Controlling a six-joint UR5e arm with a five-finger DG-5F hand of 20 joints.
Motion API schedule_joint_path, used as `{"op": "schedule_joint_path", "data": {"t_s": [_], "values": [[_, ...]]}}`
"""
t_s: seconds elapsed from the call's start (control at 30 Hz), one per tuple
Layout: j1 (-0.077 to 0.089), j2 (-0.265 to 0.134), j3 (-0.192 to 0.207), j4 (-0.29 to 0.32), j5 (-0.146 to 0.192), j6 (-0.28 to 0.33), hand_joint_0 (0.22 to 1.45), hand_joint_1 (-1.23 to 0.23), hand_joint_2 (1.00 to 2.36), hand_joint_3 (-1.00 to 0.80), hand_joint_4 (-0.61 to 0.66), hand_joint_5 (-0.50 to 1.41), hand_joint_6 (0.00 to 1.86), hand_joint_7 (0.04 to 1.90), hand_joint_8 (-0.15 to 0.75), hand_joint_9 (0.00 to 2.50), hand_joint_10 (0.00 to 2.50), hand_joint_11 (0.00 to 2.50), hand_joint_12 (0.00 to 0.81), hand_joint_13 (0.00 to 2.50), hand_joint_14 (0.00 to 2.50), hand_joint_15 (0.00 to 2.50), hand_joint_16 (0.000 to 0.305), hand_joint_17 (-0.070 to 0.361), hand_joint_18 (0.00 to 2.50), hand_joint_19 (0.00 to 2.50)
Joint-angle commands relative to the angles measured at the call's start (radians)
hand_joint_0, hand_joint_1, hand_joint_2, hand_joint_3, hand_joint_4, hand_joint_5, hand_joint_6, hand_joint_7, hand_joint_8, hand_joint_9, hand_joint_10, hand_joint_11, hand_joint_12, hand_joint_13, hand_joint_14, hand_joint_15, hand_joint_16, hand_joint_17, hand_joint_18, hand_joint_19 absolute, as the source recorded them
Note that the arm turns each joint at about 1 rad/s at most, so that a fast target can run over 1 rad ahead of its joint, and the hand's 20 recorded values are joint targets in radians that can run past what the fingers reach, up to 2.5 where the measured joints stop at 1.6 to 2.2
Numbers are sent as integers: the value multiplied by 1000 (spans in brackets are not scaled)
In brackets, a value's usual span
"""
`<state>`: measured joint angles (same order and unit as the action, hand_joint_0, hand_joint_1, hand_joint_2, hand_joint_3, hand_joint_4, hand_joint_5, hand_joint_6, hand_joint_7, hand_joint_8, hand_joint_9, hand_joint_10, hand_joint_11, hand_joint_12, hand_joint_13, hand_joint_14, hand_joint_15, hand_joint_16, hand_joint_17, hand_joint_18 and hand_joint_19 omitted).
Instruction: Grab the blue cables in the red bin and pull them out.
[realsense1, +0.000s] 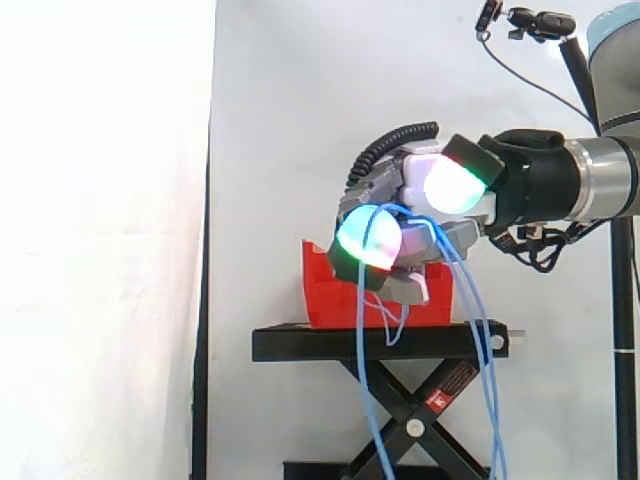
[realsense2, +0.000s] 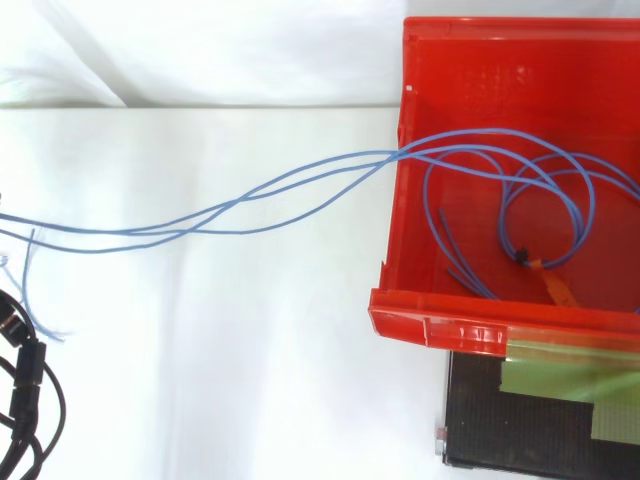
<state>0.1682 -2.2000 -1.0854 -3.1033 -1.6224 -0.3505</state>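
- the blue cables (realsense2: 237, 204), here they are: thin strands running out over the side wall of the red bin (realsense2: 440, 325) and away across the white ground, with several loose loops lying on the bin floor, so they're not all out yet.
- a small orange tag (realsense2: 555, 288) sits where the loops meet near the bin's front wall.
- from the side, the hand (realsense1: 452, 186) is held open among the cables just above the bin's rim. strands drape over the fingers and hang down past the black stand (realsense1: 300, 343).
- i'd say the pull is under way. to do it well, close the hand on the cables and draw steadily up and away from the bin, so the loops unwind instead of cinching into a knot.
- watch that tag end: it could catch on the rim and drag the light bin along.
- the cables look slick, springy and round, and they hold their coil shape.
- the bin is glossy hard plastic with straight walls and a thick lip, and the stand is matt black on a scissor frame.
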Motion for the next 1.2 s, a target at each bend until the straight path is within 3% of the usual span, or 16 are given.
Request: {"op": "schedule_joint_path", "data": {"t_s": [0.0, 0.47, 0.67, 0.97, 1.17], "values": [[1, 0, -1, 3, 1, 0, 777, -874, 1000, -1000, 348, 714, 293, 568, 323, 936, 451, 1389, 334, 958, 2385, 611, 43, 98, 871, 1197], [1, -1, -1, 3, -1, 0, 655, -799, 1000, -1000, 380, 891, 253, 629, 359, 1161, 403, 1398, 384, 1148, 2255, 647, 53, 118, 1022, 1127], [1, 0, 1, 3, 1, 0, 653, -828, 1000, -1000, 363, 932, 344, 599, 354, 1207, 415, 1419, 382, 1180, 2212, 671, 52, 118, 1048, 1118], [1, 0, 1, 3, -1, 0, 709, -891, 1000, -1000, 316, 952, 468, 570, 326, 1238, 361, 1480, 363, 1201, 2141, 731, 48, 108, 1044, 1133], [1, 0, 1, 3, -1, 0, 834, -944, 1000, -1000, 294, 929, 468, 591, 289, 1226, 287, 1553, 335, 1181, 2083, 813, 42, 94, 1007, 1176]]}}
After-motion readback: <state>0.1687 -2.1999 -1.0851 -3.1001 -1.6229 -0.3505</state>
